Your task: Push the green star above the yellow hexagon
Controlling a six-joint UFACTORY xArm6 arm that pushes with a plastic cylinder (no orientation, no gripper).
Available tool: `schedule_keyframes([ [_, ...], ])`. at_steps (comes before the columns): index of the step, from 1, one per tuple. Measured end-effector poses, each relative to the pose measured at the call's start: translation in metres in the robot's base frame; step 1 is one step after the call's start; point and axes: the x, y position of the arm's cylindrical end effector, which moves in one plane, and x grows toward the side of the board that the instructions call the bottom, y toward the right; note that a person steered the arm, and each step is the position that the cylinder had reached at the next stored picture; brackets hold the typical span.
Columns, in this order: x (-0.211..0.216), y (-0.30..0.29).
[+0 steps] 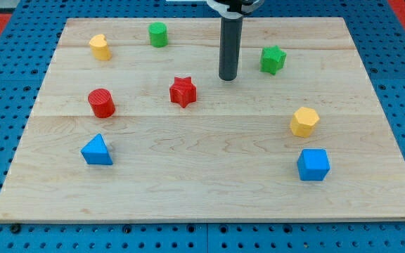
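I counted eight blocks on the wooden board [209, 204]: two yellow, two green, two red, two blue. From the view's left: a blue triangle [96, 151] near the bottom, a red cylinder [101, 102] above it, a yellow block [100, 47] and a green cylinder [158, 34] along the top. A red star [183, 92] sat mid-board. My tip [228, 78] rested just right of and above it, left of the green star [273, 60], apart from both. I had no claw, only the rod, holding nothing. The green star already lay above the yellow hexagon [304, 121], slightly left of it, nothing between them. A blue cube [313, 164] stood below the hexagon.
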Motion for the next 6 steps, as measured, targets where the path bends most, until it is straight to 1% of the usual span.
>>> schedule_keyframes([
  [1, -0.023, -0.015],
  [2, -0.060, -0.039],
  [3, -0.070, 0.055],
  [4, -0.056, 0.110],
  [5, -0.006, 0.119],
  [6, -0.027, 0.075],
])
